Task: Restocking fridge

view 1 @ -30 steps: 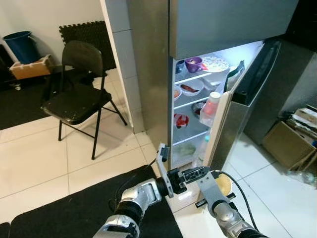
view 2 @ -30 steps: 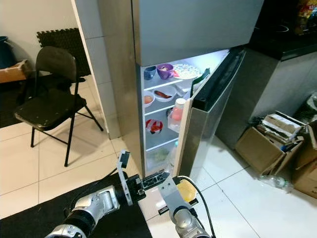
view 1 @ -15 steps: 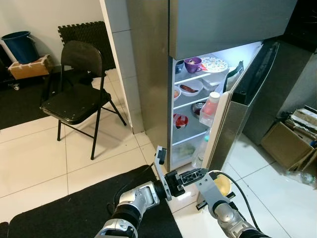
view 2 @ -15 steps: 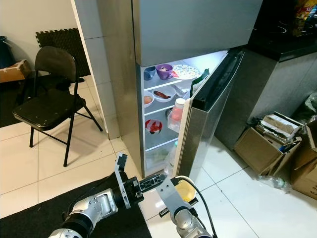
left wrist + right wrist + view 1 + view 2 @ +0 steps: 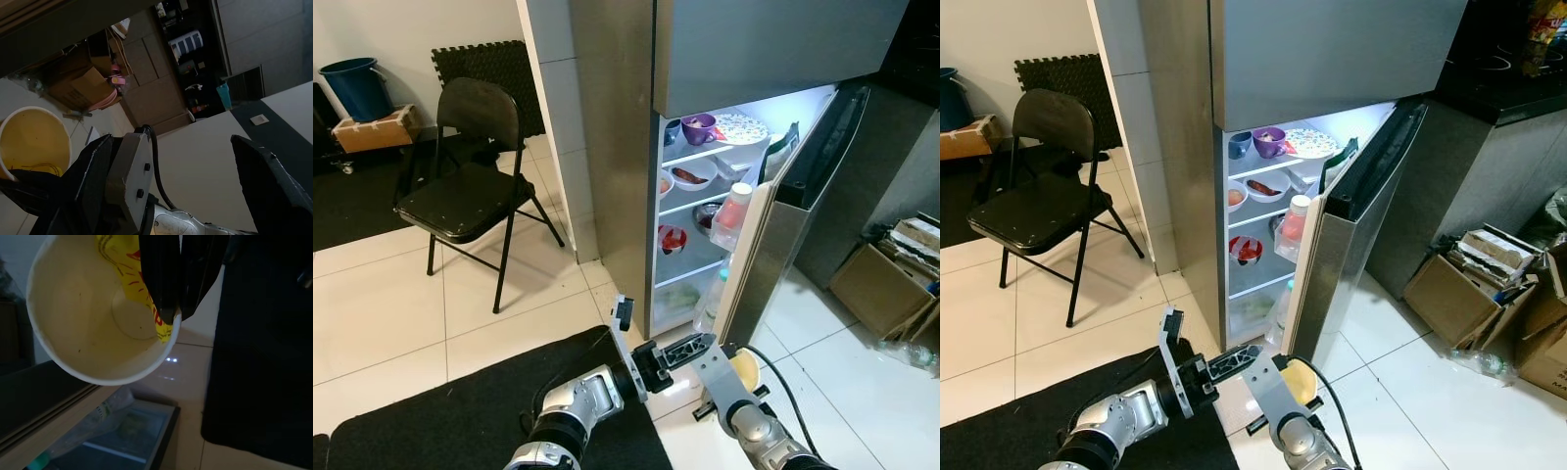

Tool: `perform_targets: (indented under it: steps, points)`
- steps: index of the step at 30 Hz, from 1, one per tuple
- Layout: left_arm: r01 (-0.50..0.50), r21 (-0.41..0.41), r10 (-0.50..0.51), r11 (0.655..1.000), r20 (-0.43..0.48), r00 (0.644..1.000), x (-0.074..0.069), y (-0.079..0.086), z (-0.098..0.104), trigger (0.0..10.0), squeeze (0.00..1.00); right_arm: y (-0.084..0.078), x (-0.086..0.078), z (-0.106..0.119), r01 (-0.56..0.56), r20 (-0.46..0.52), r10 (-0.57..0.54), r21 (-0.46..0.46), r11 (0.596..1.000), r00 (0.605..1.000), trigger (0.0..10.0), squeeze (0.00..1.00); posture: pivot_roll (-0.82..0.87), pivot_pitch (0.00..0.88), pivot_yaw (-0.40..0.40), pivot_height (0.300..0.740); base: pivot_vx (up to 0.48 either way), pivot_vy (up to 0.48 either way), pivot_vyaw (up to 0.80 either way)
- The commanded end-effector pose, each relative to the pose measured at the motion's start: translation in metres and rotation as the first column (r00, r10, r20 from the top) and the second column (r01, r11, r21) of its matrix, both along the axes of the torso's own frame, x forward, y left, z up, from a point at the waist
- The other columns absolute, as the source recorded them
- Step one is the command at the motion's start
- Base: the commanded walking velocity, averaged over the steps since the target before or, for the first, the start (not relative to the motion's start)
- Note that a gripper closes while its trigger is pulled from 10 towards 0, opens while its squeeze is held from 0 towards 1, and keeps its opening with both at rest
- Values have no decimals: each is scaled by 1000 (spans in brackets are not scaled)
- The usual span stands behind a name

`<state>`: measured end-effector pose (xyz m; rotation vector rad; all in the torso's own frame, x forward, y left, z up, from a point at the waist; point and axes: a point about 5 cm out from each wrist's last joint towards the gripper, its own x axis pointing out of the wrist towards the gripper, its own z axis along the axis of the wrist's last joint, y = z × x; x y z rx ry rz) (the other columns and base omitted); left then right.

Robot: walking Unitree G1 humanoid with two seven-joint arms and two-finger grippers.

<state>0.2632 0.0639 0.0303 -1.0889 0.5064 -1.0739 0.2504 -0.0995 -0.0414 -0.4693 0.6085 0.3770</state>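
The fridge (image 5: 617, 147) stands with its lower door (image 5: 773, 245) swung open and its shelves lit. They carry a purple cup (image 5: 698, 126), a patterned plate (image 5: 739, 127) and bowls (image 5: 690, 174). A bottle (image 5: 732, 211) sits in the door rack. My right gripper (image 5: 168, 308) is shut on the rim of a paper cup (image 5: 744, 370) with a yellow packet inside, low in front of the open door. My left gripper (image 5: 661, 331) is open beside it, fingers spread wide. In the left wrist view the cup (image 5: 29, 142) lies beyond one finger (image 5: 93, 171).
A black folding chair (image 5: 460, 186) stands on the white tiles to the left. A black mat (image 5: 460, 421) lies under my arms. Cardboard boxes (image 5: 881, 284) sit right of the door. A blue bin (image 5: 357, 88) is at the far left.
Both grippers have drifted a little to the left in view. The cup stays in the right gripper, and the left fingers stay spread.
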Motion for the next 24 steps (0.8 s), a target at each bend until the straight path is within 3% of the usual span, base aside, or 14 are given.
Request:
perform_targets:
  steps: [1,4,13,20,22,23,24]
  points:
    - [59,-84,-62,995,-32,998,-8,-20,1,10000,0,18,0,4,-106,42,107,-32,994,993,10000,0,-34,0,-32,740,0,0,0]
    - [49,-80,-52,996,-44,998,-9,-19,-1,10000,0,20,3,7,-155,93,167,-125,980,982,10000,0,-32,0,-32,740,0,0,0]
    - [44,-81,-48,996,-53,997,-10,-19,-1,10000,0,15,6,8,-104,78,112,-102,989,991,10000,0,-31,0,-31,740,0,0,0]
    - [40,-40,-41,998,-37,998,-12,-15,-5,10000,0,2,5,4,-50,55,56,-103,993,997,10000,0,-33,0,-28,740,0,0,0]
    - [23,-2,-23,1000,-37,999,-13,-10,-9,10000,0,-16,4,1,16,41,-12,-120,993,999,10000,0,-32,0,-26,740,0,0,0]
    - [23,-2,-23,1000,-37,999,-13,-10,-9,10000,0,-16,4,1,16,41,-12,-120,993,999,10000,0,-32,0,-26,740,0,0,0]
    - [0,20,1,1000,-46,999,-14,-5,-12,10000,0,-31,0,-3,60,20,-58,-132,989,998,10000,0,-34,0,-21,740,0,0,0]
